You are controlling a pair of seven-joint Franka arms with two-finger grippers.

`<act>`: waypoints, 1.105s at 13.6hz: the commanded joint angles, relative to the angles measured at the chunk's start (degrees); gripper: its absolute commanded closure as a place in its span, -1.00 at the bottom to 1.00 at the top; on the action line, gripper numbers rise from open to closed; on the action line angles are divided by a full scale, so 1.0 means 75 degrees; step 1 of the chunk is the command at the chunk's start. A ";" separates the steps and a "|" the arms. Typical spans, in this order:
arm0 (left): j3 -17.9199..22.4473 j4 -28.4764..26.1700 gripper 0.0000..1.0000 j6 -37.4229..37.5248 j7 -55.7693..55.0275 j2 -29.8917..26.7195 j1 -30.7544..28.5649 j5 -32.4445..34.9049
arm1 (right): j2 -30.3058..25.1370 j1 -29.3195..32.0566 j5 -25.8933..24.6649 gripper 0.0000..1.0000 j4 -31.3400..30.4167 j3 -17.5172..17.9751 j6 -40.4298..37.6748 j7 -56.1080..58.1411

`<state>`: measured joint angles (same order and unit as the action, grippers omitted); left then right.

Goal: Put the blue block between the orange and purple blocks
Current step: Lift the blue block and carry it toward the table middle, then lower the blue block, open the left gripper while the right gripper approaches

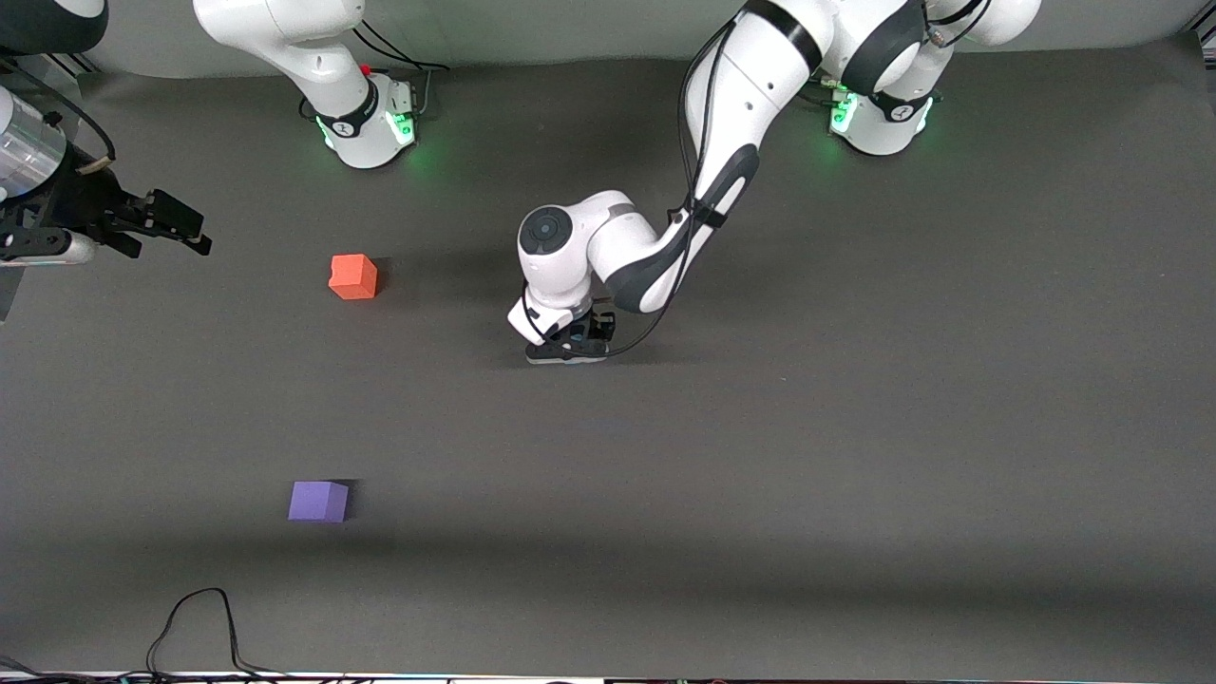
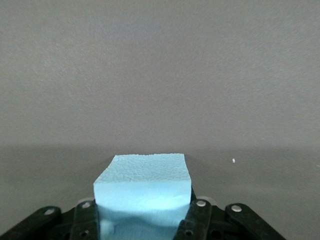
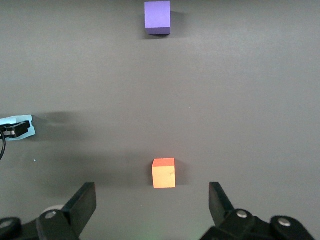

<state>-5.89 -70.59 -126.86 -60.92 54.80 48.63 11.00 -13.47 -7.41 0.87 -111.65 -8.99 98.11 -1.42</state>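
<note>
Landmark: we take the small orange-red matte cube (image 1: pixel 353 276) (image 3: pixel 164 173) as our reference; it sits on the dark grey table mat (image 1: pixel 855 427).
Blue block: we find the light sky-blue foam-like cube (image 2: pixel 143 192) (image 3: pixel 17 127) clamped in the left gripper; it lies toward the left arm's end from the orange cube and slightly nearer to the front camera.
Left gripper: the left gripper (image 1: pixel 568 344) (image 2: pixel 145 220) is down at the mat, its black fingers (image 2: pixel 199 215) pressed against two opposite faces of the blue cube.
Purple block: the small violet-purple matte cube (image 1: pixel 319 501) (image 3: pixel 157 17) stands well apart from the orange cube, nearer to the front camera.
Right gripper: the right gripper (image 1: pixel 166 224) (image 3: pixel 152 207) hangs in the air toward the right arm's end from the orange cube, fingers spread wide with nothing between them; we record this arm as waiting.
</note>
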 commanded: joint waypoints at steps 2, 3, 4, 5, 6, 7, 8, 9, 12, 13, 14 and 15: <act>0.0106 0.0248 -0.32 0.0063 -0.0057 0.0123 0.0103 0.0162 | 0.0026 -0.0008 -0.0093 -1.00 0.0027 -0.0079 0.0149 0.0143; 0.0117 0.0248 -0.63 0.0063 -0.0057 0.0158 0.0102 0.0162 | 0.0026 -0.0008 -0.0093 -1.00 0.0039 -0.0079 0.0160 0.0143; 0.0117 0.0236 -1.00 0.0063 -0.0034 0.0158 0.0102 0.0174 | 0.0038 -0.0008 -0.0093 -1.00 0.0039 -0.0068 0.0172 0.0143; 0.0117 0.0236 -1.00 0.0074 -0.0022 0.0147 0.0102 0.0174 | 0.0050 -0.0008 -0.0093 -1.00 0.0050 -0.0056 0.0230 0.0108; 0.0117 0.0236 -1.00 0.0098 0.0013 0.0112 0.0102 0.0174 | 0.0061 -0.0031 -0.0093 -1.00 0.0062 -0.0021 0.0266 0.0062; 0.0117 0.0247 -1.00 0.0226 0.0025 0.0042 0.0079 0.0174 | 0.0108 -0.0043 -0.0093 -1.00 0.0074 0.0002 0.0266 0.0061; 0.0117 0.0248 -1.00 0.0273 0.0025 -0.0110 0.0044 0.0186 | 0.0108 -0.0043 -0.0081 -1.00 0.0074 0.0014 0.0278 0.0049; 0.0117 0.0248 -1.00 0.0436 0.0025 -0.0274 -0.0003 0.0139 | 0.0120 -0.0055 -0.0081 -1.00 0.0074 0.0072 0.0301 0.0049; -0.0104 0.0259 -1.00 0.1139 0.0270 -0.0918 -0.0563 -0.0047 | 0.0225 -0.0055 -0.0070 -1.00 0.0120 0.0376 0.0395 0.0014; -0.0198 0.0248 -1.00 0.1257 0.0480 -0.1187 -0.0925 -0.0257 | 0.0249 -0.0055 -0.0058 -1.00 0.0144 0.0517 0.0395 -0.0102; -0.0280 0.0236 -1.00 0.1386 0.0760 -0.1445 -0.1277 -0.0468 | 0.0330 -0.0055 -0.0011 -1.00 0.0144 0.0646 0.0395 -0.0358; -0.0316 0.0213 -1.00 0.1631 0.1123 -0.1726 -0.1652 -0.0691 | 0.0389 -0.0043 0.0001 -1.00 0.0214 0.0960 0.0395 -0.0674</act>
<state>-6.52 -67.28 -117.78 -57.19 46.53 41.49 8.69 -12.05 -7.56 0.93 -111.61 -4.48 101.04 -2.84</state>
